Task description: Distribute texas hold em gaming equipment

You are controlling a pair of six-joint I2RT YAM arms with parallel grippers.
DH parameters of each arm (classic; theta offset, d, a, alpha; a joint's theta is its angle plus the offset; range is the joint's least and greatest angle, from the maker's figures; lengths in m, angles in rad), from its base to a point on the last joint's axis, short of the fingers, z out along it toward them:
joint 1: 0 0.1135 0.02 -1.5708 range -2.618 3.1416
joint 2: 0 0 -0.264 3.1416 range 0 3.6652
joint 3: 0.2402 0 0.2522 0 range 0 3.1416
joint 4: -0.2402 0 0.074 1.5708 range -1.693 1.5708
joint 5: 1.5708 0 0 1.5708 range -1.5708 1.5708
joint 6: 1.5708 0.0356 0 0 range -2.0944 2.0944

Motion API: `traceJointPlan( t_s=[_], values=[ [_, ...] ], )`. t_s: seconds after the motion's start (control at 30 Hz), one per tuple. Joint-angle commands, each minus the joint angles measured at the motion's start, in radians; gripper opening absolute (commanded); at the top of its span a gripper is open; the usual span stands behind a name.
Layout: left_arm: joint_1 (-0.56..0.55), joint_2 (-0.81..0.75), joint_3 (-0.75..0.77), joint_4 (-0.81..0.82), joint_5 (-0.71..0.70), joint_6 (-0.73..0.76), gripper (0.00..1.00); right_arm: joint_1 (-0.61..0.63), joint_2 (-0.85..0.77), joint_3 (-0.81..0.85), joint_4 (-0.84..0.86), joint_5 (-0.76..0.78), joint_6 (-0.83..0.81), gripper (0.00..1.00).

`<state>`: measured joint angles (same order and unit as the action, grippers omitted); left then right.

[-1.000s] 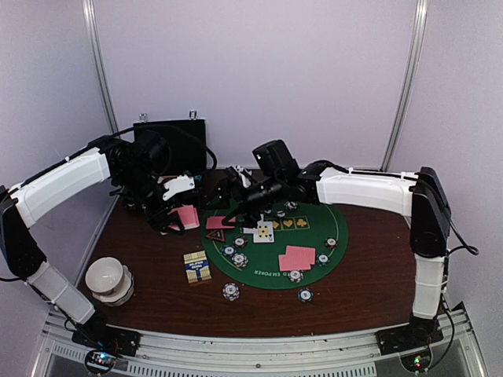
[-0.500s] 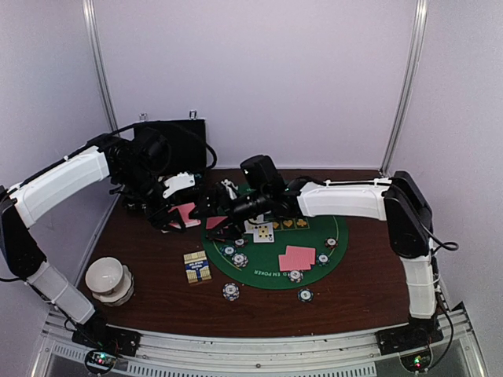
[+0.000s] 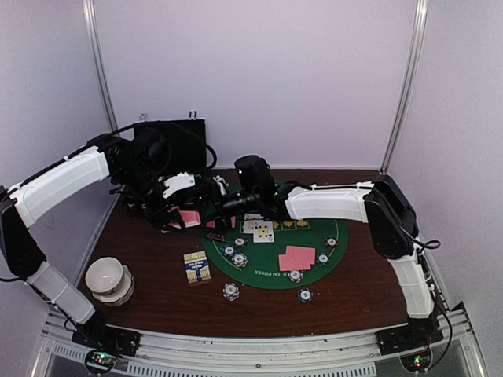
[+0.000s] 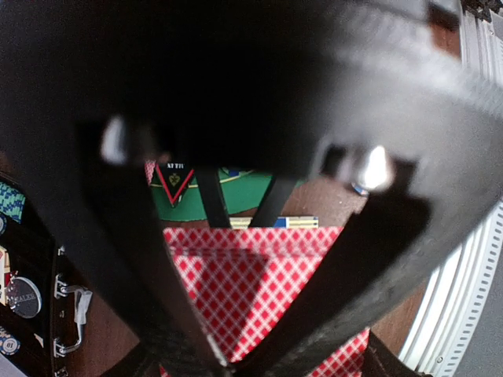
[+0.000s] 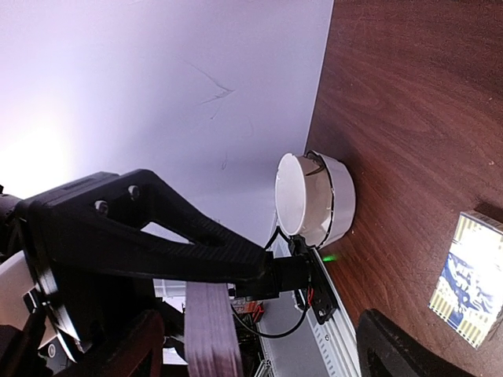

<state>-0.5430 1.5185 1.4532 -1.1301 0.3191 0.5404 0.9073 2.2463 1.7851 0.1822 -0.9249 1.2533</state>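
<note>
My left gripper (image 3: 174, 216) is shut on a stack of pink-backed playing cards (image 3: 189, 217) held above the table's left side; in the left wrist view the fingers (image 4: 369, 259) close on the red-checkered cards (image 4: 251, 290). My right gripper (image 3: 206, 203) reaches far left, open, next to that stack; in the right wrist view its open jaws (image 5: 267, 353) flank the stack's edge (image 5: 211, 330). The green felt mat (image 3: 275, 271) holds face-up cards (image 3: 259, 229), two pink-backed cards (image 3: 297, 258), striped chips (image 3: 240, 259) and the red triangle marker (image 3: 214, 236).
A blue-and-yellow card box (image 3: 197, 267) lies left of the mat. A white bowl (image 3: 108, 279) stands at the near left. The black case (image 3: 169, 145) stands at the back left. Two chips (image 3: 230, 291) lie on the wood in front of the mat.
My right arm has swung left across the mat until its gripper is beside the card stack. My left gripper has stayed in place with the cards.
</note>
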Motion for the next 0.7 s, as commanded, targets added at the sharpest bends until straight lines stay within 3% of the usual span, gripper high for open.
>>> traceJointPlan(
  t_s=[0.0, 0.67],
  values=[
    [0.008, -0.014, 0.021, 0.016, 0.025, -0.005, 0.0, 0.016, 0.041, 0.044, 0.067, -0.035, 0.047, 0.86],
    [0.008, -0.023, 0.016, 0.016, 0.016, -0.003, 0.0, -0.077, -0.045, -0.106, 0.095, -0.097, 0.029, 0.47]
  ],
)
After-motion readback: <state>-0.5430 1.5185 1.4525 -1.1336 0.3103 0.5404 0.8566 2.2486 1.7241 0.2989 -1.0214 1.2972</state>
